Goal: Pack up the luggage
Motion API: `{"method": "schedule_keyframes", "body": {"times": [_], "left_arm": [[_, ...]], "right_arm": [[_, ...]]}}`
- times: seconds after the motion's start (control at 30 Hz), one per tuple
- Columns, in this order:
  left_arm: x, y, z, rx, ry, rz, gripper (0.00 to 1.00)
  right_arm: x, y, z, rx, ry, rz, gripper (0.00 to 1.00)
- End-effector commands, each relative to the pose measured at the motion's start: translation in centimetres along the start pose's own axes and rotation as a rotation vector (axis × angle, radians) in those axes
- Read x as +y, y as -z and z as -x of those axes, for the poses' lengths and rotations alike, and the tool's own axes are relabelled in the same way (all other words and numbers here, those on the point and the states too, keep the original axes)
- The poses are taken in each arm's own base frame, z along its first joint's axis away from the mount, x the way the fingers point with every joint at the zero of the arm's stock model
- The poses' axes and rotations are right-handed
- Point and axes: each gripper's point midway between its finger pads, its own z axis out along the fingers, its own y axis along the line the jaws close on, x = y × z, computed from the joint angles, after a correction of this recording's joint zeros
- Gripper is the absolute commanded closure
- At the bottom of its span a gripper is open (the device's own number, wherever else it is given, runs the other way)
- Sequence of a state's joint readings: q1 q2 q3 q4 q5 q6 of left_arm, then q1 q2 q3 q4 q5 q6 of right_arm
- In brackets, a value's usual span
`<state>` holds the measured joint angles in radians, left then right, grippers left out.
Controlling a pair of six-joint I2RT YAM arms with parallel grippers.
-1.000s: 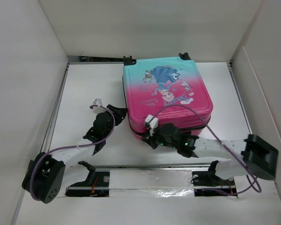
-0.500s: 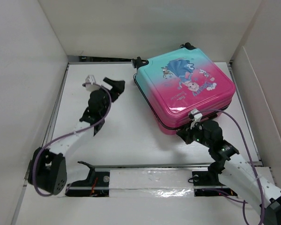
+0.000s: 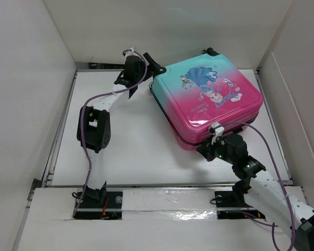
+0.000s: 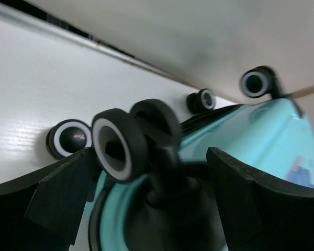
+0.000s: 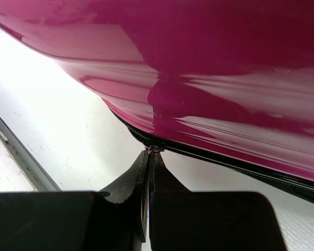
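The pink-to-teal hard-shell luggage (image 3: 206, 99) sits at twelve o'clock from the right end effector (image 5: 149, 158), which pinches its zip pull (image 5: 154, 148), while the spread left end effector (image 3: 149, 70) straddles a black wheel (image 4: 118, 146).

We see bright, even overhead light, soft shadows, glare on the luggage (image 5: 199, 78) shell, and its close wheel (image 4: 118, 144) blurred

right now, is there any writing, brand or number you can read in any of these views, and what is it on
Lettering on the pink part of the luggage lid, beside the cartoon figure: present, but too small and blurred to read.
Left wrist view, around the wheels: no text.
Right wrist view: no text.
Nothing can be quoted as readable.
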<state>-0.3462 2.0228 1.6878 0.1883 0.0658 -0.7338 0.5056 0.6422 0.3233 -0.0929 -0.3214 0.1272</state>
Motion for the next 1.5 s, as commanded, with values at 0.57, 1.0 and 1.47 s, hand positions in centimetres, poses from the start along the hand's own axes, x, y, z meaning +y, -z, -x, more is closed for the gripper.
{"method": "schedule_keyframes", "body": {"times": [0.57, 1.0, 1.47], "left_arm": [[-1.9, -6.7, -0.3, 0.044, 0.222, -0.166, 0.27], [-3.1, -6.0, 1.7, -0.016, 0.216, -0.29, 1.0], [8.5, 13.6, 3.8, -0.387, 0.323, -0.257, 1.0]], "right_arm": [[3.0, -0.6, 2.8, -0.087, 0.062, 0.128, 1.0], [1.9, -0.5, 3.3, -0.114, 0.042, 0.057, 1.0], [0.9, -4.4, 10.1, -0.172, 0.144, 0.121, 1.0]]}}
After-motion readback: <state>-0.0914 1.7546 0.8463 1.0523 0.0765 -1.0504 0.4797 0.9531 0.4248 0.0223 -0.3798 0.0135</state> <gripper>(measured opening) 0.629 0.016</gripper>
